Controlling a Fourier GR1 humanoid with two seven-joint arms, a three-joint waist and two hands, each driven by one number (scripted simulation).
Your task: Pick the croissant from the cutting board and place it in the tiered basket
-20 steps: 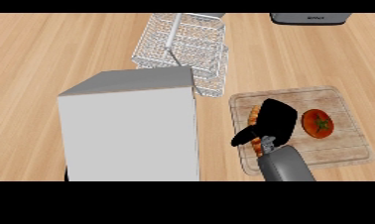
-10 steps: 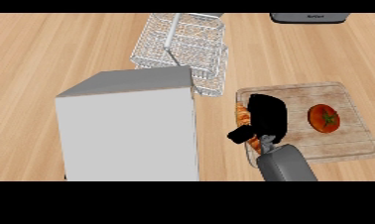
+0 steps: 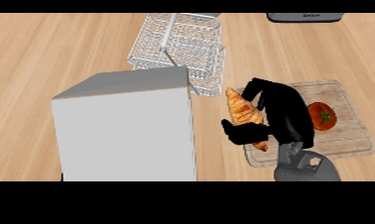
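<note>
Head view
Surface: light wood-grain surface [image 3: 66, 54] with long pale streaks, running across the whole view.
Cutting board: pale wooden cutting board [image 3: 344, 136], rectangular with rounded corners, at the right; its near left part is hidden under the forearm and hand.
Croissant: golden-brown croissant [image 3: 243, 110], ridged, long and tapered, at the board's left edge. Its long axis runs from the far end, pointing up and slightly left toward the basket, down to the near end by the thumb.
Right robot hand: black right robot hand [image 3: 282, 114] lies over the board, fingers arched over the croissant's right side and thumb at its near left end, curled round it so the pastry sits between them.
Forearm: grey forearm [image 3: 304, 168] enters from the lower edge, below the hand.
Tomato: red, round tomato [image 3: 322, 116] with a dark green stem star, on the board just right of the hand, partly hidden by it.
Tiered basket: white wire-mesh tiered basket [image 3: 179, 49] with a central post, beyond the croissant, up and to the left, apart from it.
Grey box: large plain grey box [image 3: 128, 129] with flat faces, left of the hand, hiding the basket's near left foot.
Appliance: dark appliance [image 3: 305, 17] at the top edge, right of centre, cut off.
</note>
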